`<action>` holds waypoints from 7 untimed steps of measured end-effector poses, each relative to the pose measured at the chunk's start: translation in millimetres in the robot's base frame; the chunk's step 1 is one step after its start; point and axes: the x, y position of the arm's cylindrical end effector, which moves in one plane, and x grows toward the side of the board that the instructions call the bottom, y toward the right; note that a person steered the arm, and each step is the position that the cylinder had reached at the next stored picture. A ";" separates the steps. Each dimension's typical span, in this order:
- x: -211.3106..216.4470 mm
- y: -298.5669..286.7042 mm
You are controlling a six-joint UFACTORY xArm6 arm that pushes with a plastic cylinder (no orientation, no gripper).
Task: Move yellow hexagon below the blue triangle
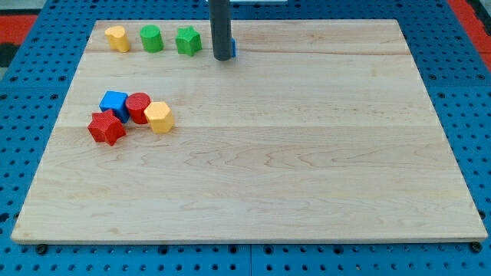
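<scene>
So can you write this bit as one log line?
tip: my tip at view's top, hiding most of blue block | yellow hexagon block: untouched, beside red cylinder block | step: not started

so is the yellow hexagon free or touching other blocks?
Touching: the yellow hexagon sits against the red cylinder. My tip is far off.

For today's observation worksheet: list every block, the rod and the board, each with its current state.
Yellow hexagon block: touching red cylinder.
Red star block: beside blue cube.
Blue block: mostly hidden behind my tip.
Green cylinder, green star, yellow heart block: apart, top row.
Wooden board: flat.
</scene>
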 end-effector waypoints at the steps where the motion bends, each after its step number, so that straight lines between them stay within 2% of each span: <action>1: -4.1 4.8; 2: 37.0 26.2; 4: 180.0 65.4; 5: 212.8 36.2; 6: 203.0 -23.1; 7: 183.2 -57.8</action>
